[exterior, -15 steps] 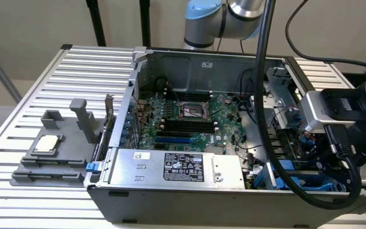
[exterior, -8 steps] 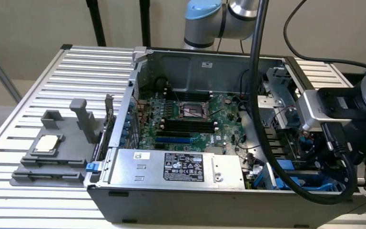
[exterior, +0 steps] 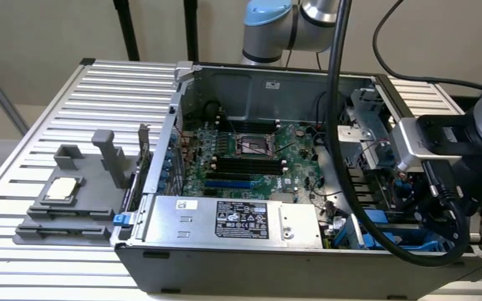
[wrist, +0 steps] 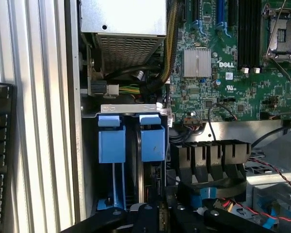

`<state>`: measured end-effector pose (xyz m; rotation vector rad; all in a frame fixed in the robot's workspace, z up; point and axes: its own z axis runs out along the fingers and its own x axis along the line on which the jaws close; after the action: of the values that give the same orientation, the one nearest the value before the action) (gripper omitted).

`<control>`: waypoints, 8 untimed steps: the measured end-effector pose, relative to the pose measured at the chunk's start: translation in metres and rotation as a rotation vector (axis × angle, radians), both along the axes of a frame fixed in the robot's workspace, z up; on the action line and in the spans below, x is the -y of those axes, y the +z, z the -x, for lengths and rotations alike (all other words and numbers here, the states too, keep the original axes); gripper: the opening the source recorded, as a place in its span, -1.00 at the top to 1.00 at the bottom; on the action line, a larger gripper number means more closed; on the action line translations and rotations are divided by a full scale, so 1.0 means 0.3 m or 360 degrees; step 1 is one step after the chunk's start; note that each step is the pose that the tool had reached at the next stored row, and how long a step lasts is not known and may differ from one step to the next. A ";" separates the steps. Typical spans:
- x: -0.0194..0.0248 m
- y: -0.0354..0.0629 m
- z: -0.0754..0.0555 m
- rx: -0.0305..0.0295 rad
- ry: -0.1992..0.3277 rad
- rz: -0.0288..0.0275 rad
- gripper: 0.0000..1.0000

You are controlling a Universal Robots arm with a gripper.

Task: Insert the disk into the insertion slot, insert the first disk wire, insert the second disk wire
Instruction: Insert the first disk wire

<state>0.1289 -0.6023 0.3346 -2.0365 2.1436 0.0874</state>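
The pincer (wrist: 153,216) is nearly closed, most likely with something in its grip, and hangs close to the slot (wrist: 128,110) beside the power box (wrist: 121,29). What looks like the disk (wrist: 152,145), edge-on in its blue frame, stands in that slot, just beside the power box. Past the power box lies the green circuit board (wrist: 223,73), inside the computer case (exterior: 250,266) on the desk (exterior: 98,100).

the green motherboard (wrist: 242,97) bears the white brand name "dell".
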 end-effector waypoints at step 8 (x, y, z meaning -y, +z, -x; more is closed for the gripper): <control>0.000 -0.006 -0.003 0.00002 0.0000 0.00068 0.67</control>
<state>0.1298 -0.6023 0.3327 -2.0388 2.1455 0.0827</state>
